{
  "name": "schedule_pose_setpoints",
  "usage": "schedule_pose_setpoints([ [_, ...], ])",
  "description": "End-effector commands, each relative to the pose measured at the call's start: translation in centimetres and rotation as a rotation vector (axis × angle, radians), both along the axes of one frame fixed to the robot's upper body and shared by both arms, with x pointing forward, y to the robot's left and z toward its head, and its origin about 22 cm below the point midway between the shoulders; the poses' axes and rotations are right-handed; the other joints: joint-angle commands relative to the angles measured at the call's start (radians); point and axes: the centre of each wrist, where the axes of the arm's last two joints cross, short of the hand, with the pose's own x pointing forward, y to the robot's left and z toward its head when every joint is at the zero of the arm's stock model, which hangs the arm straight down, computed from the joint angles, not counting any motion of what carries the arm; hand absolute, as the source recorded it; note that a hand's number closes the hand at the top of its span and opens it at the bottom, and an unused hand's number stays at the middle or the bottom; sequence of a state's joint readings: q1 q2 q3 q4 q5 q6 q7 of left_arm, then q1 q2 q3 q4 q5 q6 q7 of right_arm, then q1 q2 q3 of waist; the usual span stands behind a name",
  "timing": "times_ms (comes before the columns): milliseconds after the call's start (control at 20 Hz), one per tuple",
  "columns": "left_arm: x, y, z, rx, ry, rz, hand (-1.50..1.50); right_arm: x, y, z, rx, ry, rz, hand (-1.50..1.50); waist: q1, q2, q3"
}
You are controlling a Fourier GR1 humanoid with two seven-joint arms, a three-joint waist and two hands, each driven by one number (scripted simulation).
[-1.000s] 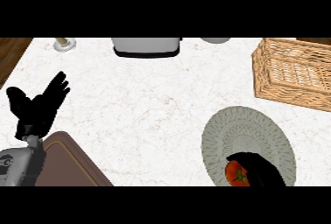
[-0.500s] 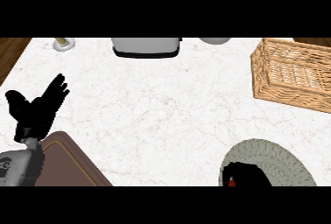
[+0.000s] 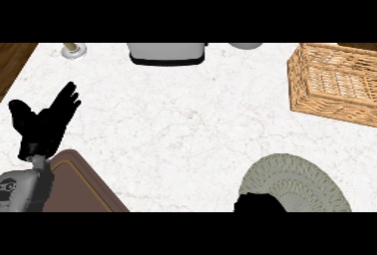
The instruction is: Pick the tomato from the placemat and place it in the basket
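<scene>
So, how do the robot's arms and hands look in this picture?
The left hand is black, with slim fingers and a thumb, on a grey forearm with a small dark marking. Of the right hand only a black shape shows at the lower edge.

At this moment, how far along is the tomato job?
Early on. Nothing is delivered: no tomato shows in the basket. The right hand is a dark shape on the placemat at the view's lower edge, where the tomato is hidden, so a grasp cannot be confirmed. The left hand rests open at the left. Left: lifting, carrying across the counter, and releasing in the basket.
</scene>
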State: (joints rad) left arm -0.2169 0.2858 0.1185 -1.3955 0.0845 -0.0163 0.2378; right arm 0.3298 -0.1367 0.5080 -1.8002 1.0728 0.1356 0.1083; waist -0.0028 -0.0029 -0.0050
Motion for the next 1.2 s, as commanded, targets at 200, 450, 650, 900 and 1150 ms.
schedule_pose_setpoints([
  [200, -0.9, 1.6, -0.3, 0.012, -0.002, 0.01, 0.0, -1.1, 2.1, 4.8, 0.528, -0.14, -0.021, 1.5, -0.006, 0.0, 0.006],
  [450, -1.3, 0.9, -0.2, 0.003, 0.005, 0.007, 0.0, -4.4, 0.4, 11.6, 0.554, -0.316, -0.054, 1.5, -0.009, -0.003, 0.004],
  [650, -0.5, 1.3, -0.8, -0.005, -0.006, 0.012, 0.0, -4.6, -2.0, 14.9, 0.536, -0.391, -0.149, 1.5, -0.006, 0.004, 0.004],
  [900, -0.4, 1.0, 0.4, -0.015, 0.0, 0.0, 0.0, -2.6, -2.1, 17.5, 0.509, -0.458, -0.256, 1.5, 0.008, 0.006, 0.004],
  [1150, -0.1, 0.9, 0.1, 0.0, -0.01, -0.004, 0.0, -0.9, -2.2, 19.9, 0.493, -0.519, -0.301, 1.5, 0.004, 0.004, 0.003],
])
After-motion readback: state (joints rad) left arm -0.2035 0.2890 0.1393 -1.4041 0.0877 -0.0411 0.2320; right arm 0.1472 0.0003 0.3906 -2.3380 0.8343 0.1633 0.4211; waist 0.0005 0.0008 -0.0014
